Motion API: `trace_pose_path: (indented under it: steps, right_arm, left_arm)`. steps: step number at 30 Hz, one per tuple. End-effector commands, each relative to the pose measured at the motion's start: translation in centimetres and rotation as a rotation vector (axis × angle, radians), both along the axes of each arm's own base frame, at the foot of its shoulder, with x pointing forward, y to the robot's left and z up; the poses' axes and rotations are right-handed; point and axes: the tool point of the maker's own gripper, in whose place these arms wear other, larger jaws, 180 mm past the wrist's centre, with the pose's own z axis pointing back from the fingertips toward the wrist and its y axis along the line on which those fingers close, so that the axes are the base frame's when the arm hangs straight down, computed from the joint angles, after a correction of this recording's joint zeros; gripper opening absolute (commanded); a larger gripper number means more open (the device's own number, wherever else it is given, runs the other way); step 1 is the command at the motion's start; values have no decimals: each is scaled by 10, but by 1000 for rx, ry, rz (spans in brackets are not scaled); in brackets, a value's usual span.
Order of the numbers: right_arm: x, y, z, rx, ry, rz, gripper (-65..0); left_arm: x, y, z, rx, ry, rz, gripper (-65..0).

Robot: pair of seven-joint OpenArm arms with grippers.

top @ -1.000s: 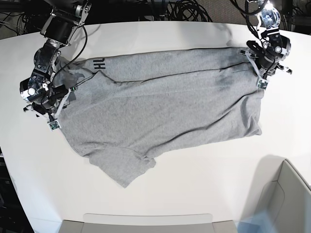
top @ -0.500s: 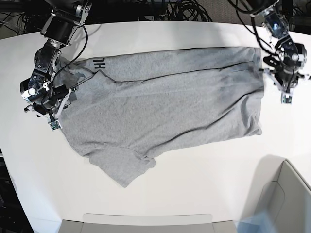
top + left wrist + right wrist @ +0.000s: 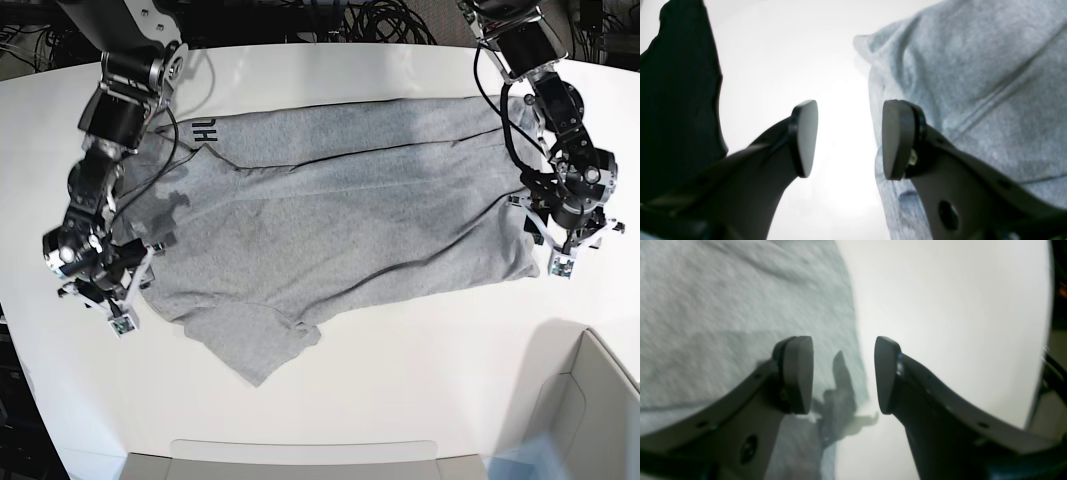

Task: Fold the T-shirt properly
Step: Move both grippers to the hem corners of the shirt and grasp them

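Note:
The heather grey T-shirt lies spread on the white table, with black lettering showing at a folded-over edge at the back left. My left gripper is open at the shirt's right hem. In the left wrist view the left gripper straddles the cloth edge, with the shirt under its right finger. My right gripper is open at the shirt's left edge. In the right wrist view the right gripper has the shirt under its left finger. Both grippers are empty.
A pale bin stands at the front right corner and a flat tray at the front edge. Black cables lie behind the table. One sleeve sticks out toward the front.
My left gripper left the shirt's back right corner and moved forward along the right hem. My right gripper moved forward from the shoulder area to the shirt's left edge.

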Motion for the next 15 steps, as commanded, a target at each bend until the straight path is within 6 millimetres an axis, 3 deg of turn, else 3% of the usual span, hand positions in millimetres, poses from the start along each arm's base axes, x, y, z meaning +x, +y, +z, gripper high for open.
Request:
trace_pose_path:
  steps: [1,4,8,12,15]
  right_arm:
    - [21,5,20,19,-69,33,-358]
    - [31,19,-2,109,-44,50,-358]
    - [31,11,-30,170,-28,-76,-358]
    - [5,-2,-53,147,20,-99,-358]
    - [-25,-14,-68,99,58,-111,-358]
  left_arm:
    - [7,2,13,17,-39,-4,-338]
    - [5,1,10,15,-30,-4,-338]
    - [3,4,10,14,-29,3,-338]
    - [3,4,10,14,-30,5,-338]
    - [3,4,10,14,-30,5,-338]
